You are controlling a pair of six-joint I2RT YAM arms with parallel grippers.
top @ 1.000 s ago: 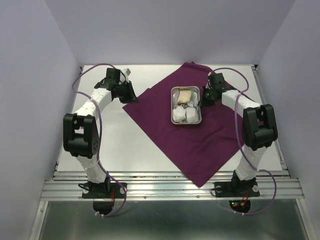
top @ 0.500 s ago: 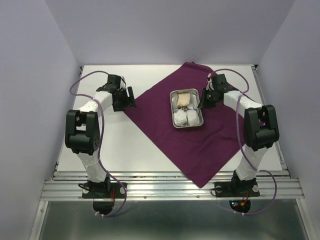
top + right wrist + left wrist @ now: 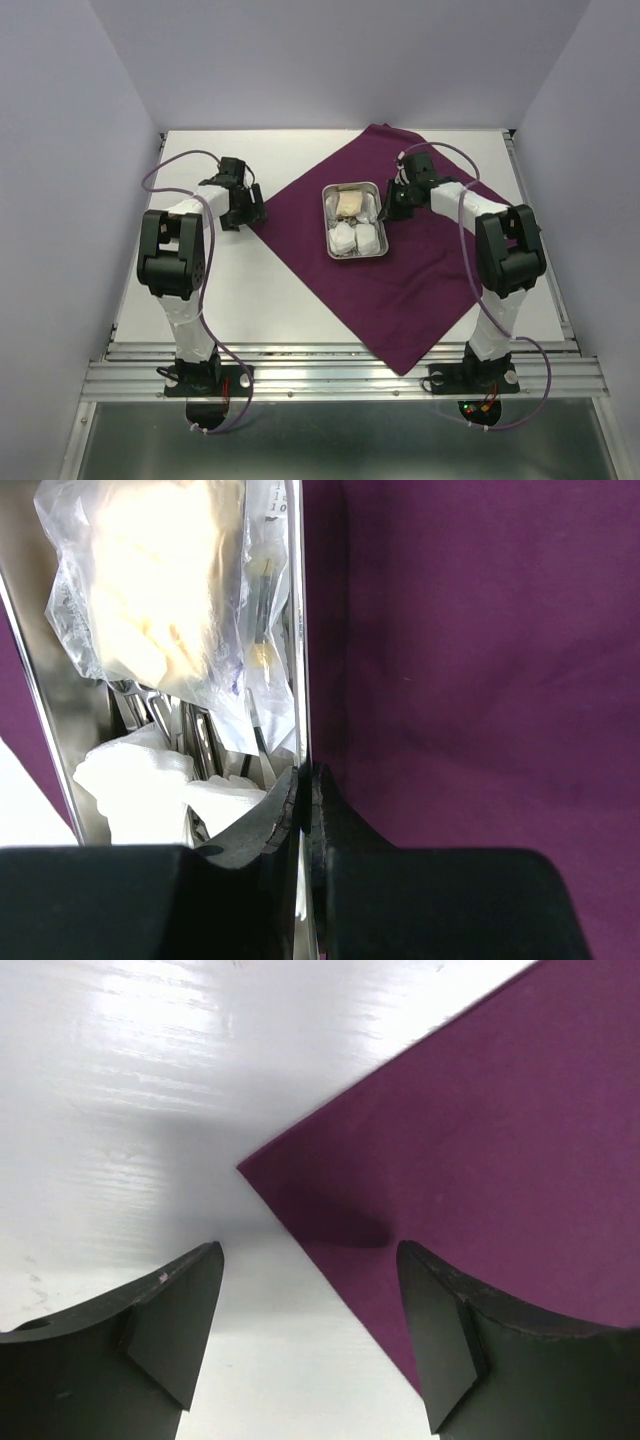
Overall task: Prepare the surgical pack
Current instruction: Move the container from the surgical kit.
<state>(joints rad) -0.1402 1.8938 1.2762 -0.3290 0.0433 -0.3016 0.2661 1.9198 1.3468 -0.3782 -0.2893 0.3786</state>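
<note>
My right tool point(image 3: 305, 780) pinches the right rim of the small shiny rectangular steel tray point(image 3: 298, 630), which rests near the middle of the large plum-purple square cloth point(image 3: 480, 1140). Any slide should stay level, so the cloth does not bunch. My left tool point(image 3: 308, 1252) stands wide above the cloth's left corner.

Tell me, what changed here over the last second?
The left tool moved, open, to above the cloth's left corner. The right tool, shut on the tray rim, dragged the tray leftward across the cloth. The cloth stayed spread flat, and the right tool kept its grip.
</note>
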